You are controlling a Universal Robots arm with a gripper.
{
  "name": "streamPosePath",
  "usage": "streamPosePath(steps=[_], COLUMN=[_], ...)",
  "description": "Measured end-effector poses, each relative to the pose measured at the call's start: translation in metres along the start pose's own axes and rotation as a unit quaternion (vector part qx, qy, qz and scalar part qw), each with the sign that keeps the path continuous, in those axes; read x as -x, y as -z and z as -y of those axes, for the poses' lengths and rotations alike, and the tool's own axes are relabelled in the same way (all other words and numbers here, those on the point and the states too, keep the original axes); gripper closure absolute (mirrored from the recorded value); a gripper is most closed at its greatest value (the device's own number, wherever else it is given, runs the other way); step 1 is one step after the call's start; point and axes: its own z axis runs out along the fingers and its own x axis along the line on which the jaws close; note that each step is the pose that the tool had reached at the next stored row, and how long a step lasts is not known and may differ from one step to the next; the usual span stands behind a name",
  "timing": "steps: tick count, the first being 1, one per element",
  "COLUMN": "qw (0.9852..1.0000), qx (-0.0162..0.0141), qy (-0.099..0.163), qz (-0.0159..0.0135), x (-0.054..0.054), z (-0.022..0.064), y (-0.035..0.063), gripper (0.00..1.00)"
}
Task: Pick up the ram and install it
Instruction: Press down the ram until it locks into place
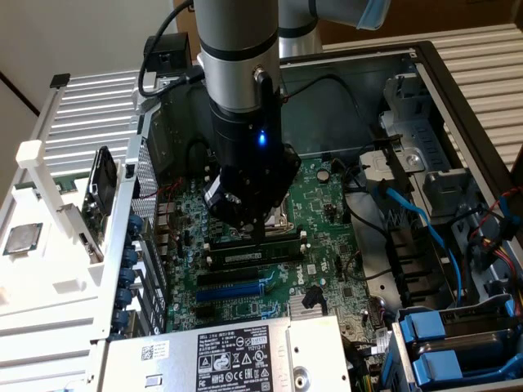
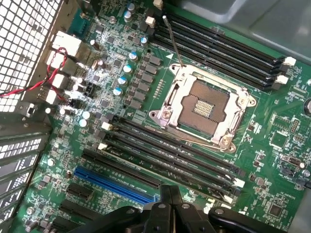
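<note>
With jaws pressed together, arm [image 1: 241, 73] upright, gripper [image 1: 260, 241] just over the ram [image 1: 255, 255] on the motherboard [image 1: 327, 237].

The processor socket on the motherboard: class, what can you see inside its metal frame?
In the wrist view, the processor socket holds no chip: bare gold contact pads show inside its silver metal frame. In the exterior view the gripper covers most of the socket.
</note>
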Motion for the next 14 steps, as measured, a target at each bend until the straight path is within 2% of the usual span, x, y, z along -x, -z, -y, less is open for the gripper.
streamPosePath(steps=[7, 8, 14], qw=[0.9990, 0.9978, 0.9951], qx=[-0.0006, -0.0009, -0.0013], qy=[-0.045, -0.067, -0.098], qz=[-0.0005, -0.0007, -0.0010], x=[0.0000, 0.0000, 0.0000], z=[0.0000, 0.0000, 0.0000], y=[0.0000, 0.0000, 0.0000], gripper=[0.89, 0.89, 0.89])
